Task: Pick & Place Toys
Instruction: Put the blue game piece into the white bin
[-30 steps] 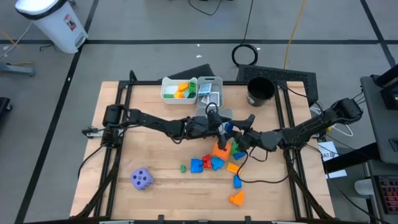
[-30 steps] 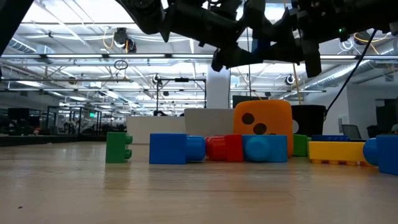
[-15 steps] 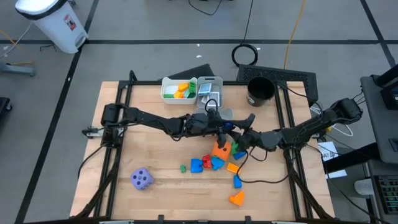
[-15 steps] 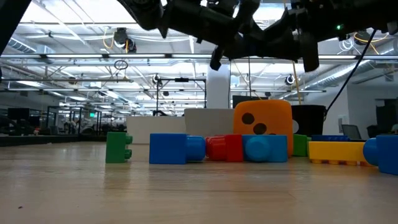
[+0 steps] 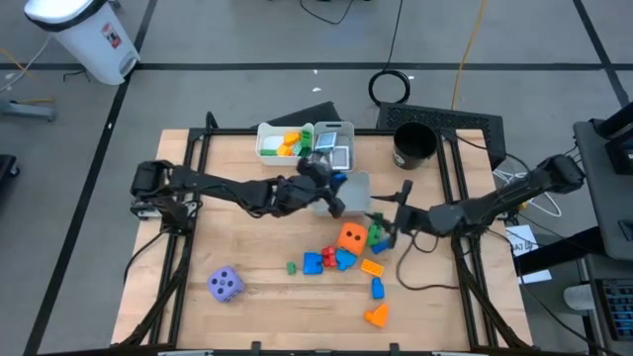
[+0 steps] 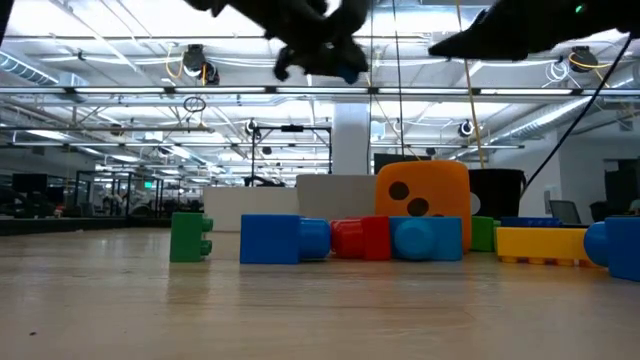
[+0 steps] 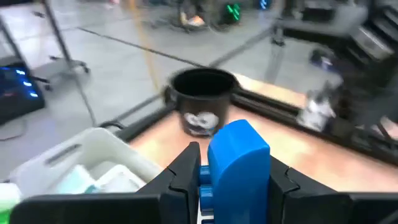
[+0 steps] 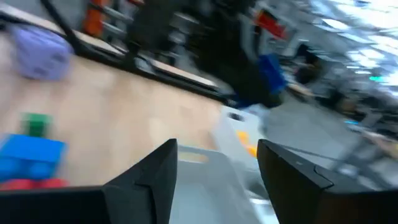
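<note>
My left gripper (image 5: 330, 190) is shut on a blue building block (image 7: 239, 158), high above the table just near of the bins; it also shows in the low view (image 6: 345, 70). My right gripper (image 5: 388, 223) is open and empty, raised beside the pile of toys. On the table lie an orange die (image 5: 351, 237), a purple die (image 5: 226, 285) and red, blue, green, yellow and orange blocks (image 5: 326, 260). The white bin (image 5: 282, 141) holds blocks. The grey bin (image 5: 334, 146) holds cards. My left gripper pinches the blue block's two opposite sides (image 7: 214, 168) between its two fingers (image 7: 185, 177). The block's upper part stands out beyond the fingertips. It is lifted clear of the table.
A black cup (image 5: 413, 145) stands at the far right, beyond the bins. A flat grey bin (image 5: 353, 190) lies between the two grippers. A blue block (image 5: 377, 288) and an orange block (image 5: 376, 314) lie nearer the front edge. Bare wood lies at the table's left.
My left gripper has gone up and toward the far left, toward the bins, carrying the blue block clear of the pile. My right gripper has gone up and drawn back a little toward the table's right edge.
</note>
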Robot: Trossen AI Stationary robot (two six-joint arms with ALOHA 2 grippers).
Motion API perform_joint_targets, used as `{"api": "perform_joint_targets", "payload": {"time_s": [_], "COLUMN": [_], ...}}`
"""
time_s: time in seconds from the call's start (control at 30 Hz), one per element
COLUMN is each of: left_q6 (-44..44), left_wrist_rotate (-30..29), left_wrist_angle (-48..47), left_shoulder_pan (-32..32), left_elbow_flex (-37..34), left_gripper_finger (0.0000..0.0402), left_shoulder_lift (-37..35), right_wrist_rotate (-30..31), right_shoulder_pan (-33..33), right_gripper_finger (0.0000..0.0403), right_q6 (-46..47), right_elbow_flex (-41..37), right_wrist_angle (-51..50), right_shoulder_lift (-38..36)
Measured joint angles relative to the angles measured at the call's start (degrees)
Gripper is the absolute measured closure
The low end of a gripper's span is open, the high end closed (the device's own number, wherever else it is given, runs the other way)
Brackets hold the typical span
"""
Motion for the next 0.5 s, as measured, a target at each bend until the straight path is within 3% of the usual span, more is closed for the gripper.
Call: {"api": "perform_joint_targets", "payload": {"time_s": [0.13,0.33,0.5], "left_q6": [-2.1,-8.6,-13.1], "left_wrist_rotate": [-4.5,-4.7,-0.9], "left_wrist_angle": [5.3,17.5,20.0], "left_shoulder_pan": [2.8,12.4,22.9], "left_elbow_flex": [-10.6,-28.9,-34.3], "left_gripper_finger": [0.0303,0.0303,0.0303], "left_shoulder_lift": [-6.1,-12.9,-12.3], "right_wrist_rotate": [-5.3,-8.0,-8.0], "right_shoulder_pan": [0.3,0.4,-0.6], "right_gripper_finger": [0.0209,0.0209,0.0209], "right_q6": [3.8,4.4,3.3], "right_elbow_flex": [0.0,0.0,0.0], "right_wrist_angle": [-2.4,-3.4,-2.4], "right_shoulder_lift": [-5.2,-6.8,-5.3]}}
